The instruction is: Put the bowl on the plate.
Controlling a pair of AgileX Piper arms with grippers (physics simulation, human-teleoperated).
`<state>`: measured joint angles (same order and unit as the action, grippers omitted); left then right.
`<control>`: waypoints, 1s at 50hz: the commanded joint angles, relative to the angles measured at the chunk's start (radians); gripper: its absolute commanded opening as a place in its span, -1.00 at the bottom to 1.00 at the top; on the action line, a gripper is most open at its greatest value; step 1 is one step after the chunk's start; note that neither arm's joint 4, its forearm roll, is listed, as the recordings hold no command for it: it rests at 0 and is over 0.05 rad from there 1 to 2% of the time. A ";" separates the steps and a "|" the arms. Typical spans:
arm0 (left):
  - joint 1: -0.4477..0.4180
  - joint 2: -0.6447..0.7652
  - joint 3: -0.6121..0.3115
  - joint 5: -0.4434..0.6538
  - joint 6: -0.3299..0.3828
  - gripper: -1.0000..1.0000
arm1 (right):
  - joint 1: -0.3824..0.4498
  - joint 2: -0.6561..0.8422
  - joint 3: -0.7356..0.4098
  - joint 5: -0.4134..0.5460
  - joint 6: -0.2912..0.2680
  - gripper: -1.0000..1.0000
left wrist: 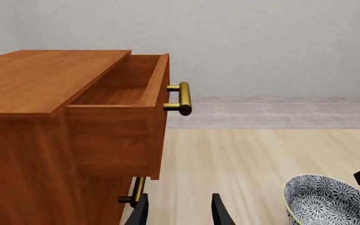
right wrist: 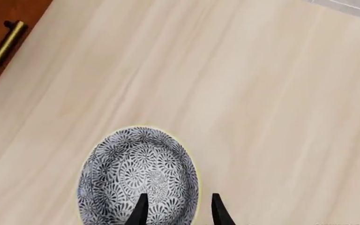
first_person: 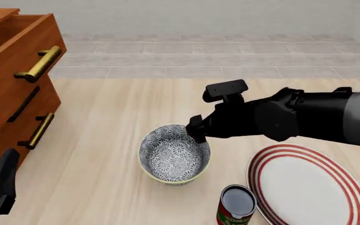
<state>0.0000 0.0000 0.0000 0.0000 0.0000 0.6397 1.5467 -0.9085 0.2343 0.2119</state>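
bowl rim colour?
Pale yellow-green, edging the bowl, whose body has a dark grey-and-white floral pattern. Clearest in the right wrist view.

The white round plate with red rings [first_person: 311, 187] and the small red-labelled can [first_person: 236, 205] are cut by the front view's lower edge. The black right gripper [first_person: 197, 130] hides part of the floral grey-and-white bowl's [first_person: 174, 159] rim.

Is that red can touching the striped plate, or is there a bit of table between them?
Cannot tell. In the front view the can sits right against the plate rim, with no visible strip of table between, but that could be overlap. Neither wrist view shows them.
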 commanded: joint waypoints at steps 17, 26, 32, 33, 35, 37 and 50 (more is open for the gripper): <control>0.000 0.000 0.000 0.000 0.000 1.00 | -0.057 0.135 -0.015 -0.031 -0.014 1.00; 0.000 0.000 0.000 0.000 0.000 1.00 | -0.044 0.161 -0.004 -0.046 -0.008 1.00; 0.000 0.000 0.000 0.000 0.000 1.00 | -0.039 0.174 0.008 -0.066 0.003 1.00; 0.000 0.000 0.000 0.000 0.000 1.00 | -0.038 0.180 0.012 -0.071 0.005 1.00; 0.000 0.000 0.000 0.000 0.000 1.00 | -0.038 0.181 0.014 -0.073 0.006 1.00; 0.000 0.000 0.000 0.000 0.000 1.00 | -0.034 0.180 0.018 -0.077 0.011 1.00; 0.000 0.000 0.000 0.000 0.000 1.00 | -0.026 0.220 0.039 -0.115 0.021 1.00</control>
<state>0.0000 0.0000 0.0000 0.0000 0.0000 0.6098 1.7377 -0.8806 0.1430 0.2264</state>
